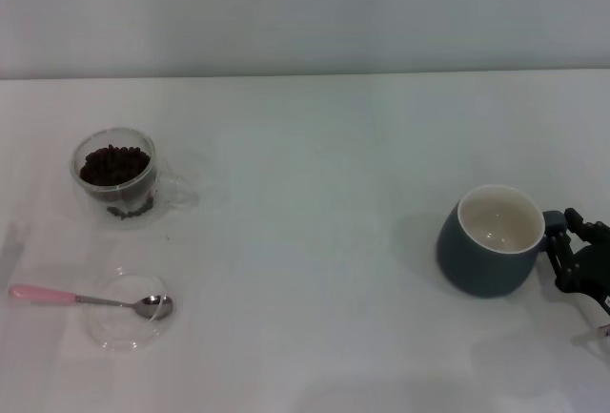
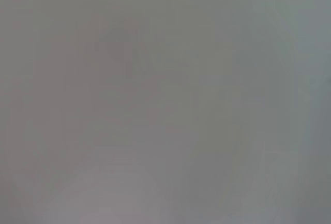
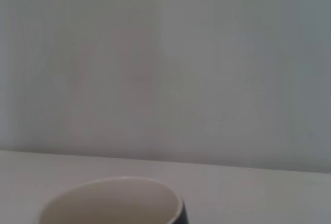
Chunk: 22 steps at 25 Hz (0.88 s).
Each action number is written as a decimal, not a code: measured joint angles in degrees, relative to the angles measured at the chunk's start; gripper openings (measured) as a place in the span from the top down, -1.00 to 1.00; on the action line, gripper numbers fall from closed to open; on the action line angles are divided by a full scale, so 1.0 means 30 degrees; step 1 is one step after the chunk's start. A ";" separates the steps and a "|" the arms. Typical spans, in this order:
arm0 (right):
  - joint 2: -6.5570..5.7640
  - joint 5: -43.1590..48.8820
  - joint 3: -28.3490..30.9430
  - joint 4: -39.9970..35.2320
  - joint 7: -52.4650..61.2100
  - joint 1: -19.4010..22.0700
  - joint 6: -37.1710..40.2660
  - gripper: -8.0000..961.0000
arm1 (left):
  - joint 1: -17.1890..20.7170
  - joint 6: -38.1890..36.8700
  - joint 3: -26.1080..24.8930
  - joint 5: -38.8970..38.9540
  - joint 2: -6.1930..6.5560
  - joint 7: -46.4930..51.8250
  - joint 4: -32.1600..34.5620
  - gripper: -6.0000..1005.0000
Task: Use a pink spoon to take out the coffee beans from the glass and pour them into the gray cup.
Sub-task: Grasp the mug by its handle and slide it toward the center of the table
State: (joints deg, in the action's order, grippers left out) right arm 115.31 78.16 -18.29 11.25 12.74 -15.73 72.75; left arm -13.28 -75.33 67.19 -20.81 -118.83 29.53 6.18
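On the white table (image 1: 315, 241), the glass (image 1: 114, 175) stands at the middle left of the head view, upright, with the coffee beans (image 1: 114, 165) heaped inside it. Below it, at the lower left, the pink spoon (image 1: 91, 298) lies flat, its metal bowl resting on a shallow clear dish (image 1: 126, 313) and its pink handle reaching out toward the left edge. The gray cup (image 1: 491, 239) sits upright at the right of the frame, well apart from the glass, its cream inside bare. The right gripper (image 1: 570, 251) is at the cup's handle, at the right edge; whether it is clamped on the handle cannot be told. The right wrist view shows only the cup's rim (image 3: 111, 203) at its bottom edge. The left gripper is out of sight.
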 joint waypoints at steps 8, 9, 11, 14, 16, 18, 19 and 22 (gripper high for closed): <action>0.0004 0.0060 -0.0090 0.0251 0.0026 -0.0351 0.0121 0.65 | -0.0067 0.0003 -0.0068 0.0026 0.0001 0.0000 0.0025 -0.77; 0.0012 0.0079 -0.0154 0.0361 0.0028 -0.0503 0.0100 0.65 | -0.0078 0.0001 -0.0069 0.0026 0.0000 -0.0001 0.0033 -0.77; 0.0015 0.0137 -0.0249 0.0607 0.0016 -0.0825 0.0031 0.65 | -0.0092 0.0002 -0.0074 0.0026 0.0001 -0.0001 0.0041 -0.77; 0.0031 0.0654 -0.0173 0.0873 -0.0023 -0.1232 -0.0052 0.65 | -0.0106 0.0002 -0.0075 0.0026 0.0001 -0.0001 0.0047 -0.77; 0.0073 0.0999 -0.0100 0.1024 -0.0020 -0.1508 -0.0073 0.65 | -0.0108 0.0002 -0.0066 0.0026 0.0001 -0.0002 0.0050 -0.77; 0.0107 0.1156 -0.0156 0.1253 -0.0039 -0.1853 -0.0139 0.65 | -0.0112 0.0002 -0.0036 0.0026 0.0000 -0.0001 0.0051 -0.77; 0.0123 0.1301 -0.0187 0.1403 -0.0064 -0.2040 -0.0248 0.65 | -0.0114 0.0001 -0.0020 0.0025 0.0001 -0.0001 0.0051 -0.77; 0.0173 0.2070 -0.0091 0.1692 -0.0080 -0.2563 -0.0673 0.65 | -0.0114 0.0003 0.0007 -0.0022 0.0001 -0.0001 0.0051 -0.77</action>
State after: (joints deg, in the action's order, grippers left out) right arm 115.83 84.37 -18.57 16.33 12.50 -23.42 70.73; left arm -13.62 -75.32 67.22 -20.88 -118.82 29.53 6.33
